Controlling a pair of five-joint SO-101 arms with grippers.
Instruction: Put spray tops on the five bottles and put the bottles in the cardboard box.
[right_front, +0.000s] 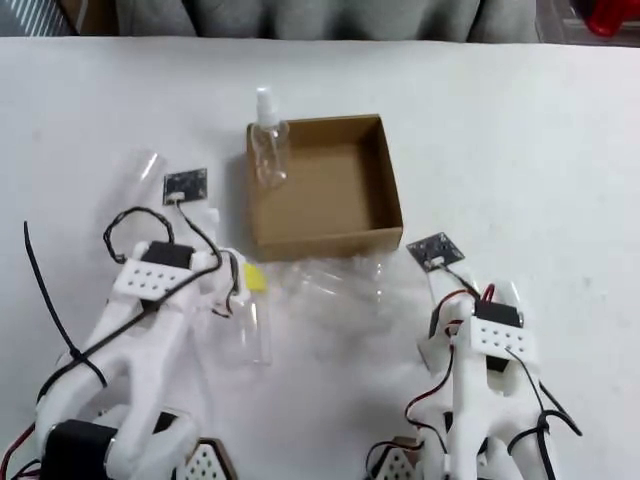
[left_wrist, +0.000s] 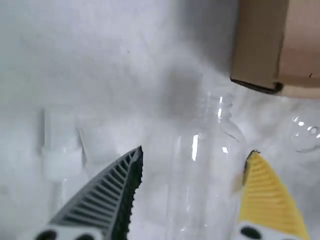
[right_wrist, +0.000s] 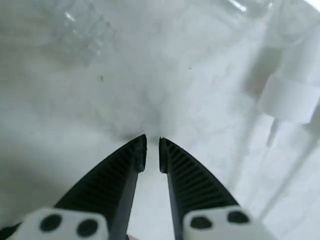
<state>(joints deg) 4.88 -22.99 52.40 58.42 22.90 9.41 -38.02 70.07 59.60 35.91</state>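
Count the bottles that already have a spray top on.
1 that I can confirm: the capped bottle at the left wall of the cardboard box. A spray top by the right gripper may sit on another clear bottle; I cannot tell.

White table (right_front: 520, 120) with cardboard box (right_front: 325, 243), clear bottles (right_front: 252, 335)

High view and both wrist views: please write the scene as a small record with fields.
cardboard box: open, mid-table
capped bottle: at the box's left wall, sprayer on
left gripper: open, astride an uncapped bottle lying on the table
right gripper: shut, empty, above the table
spray top: loose, near the right gripper
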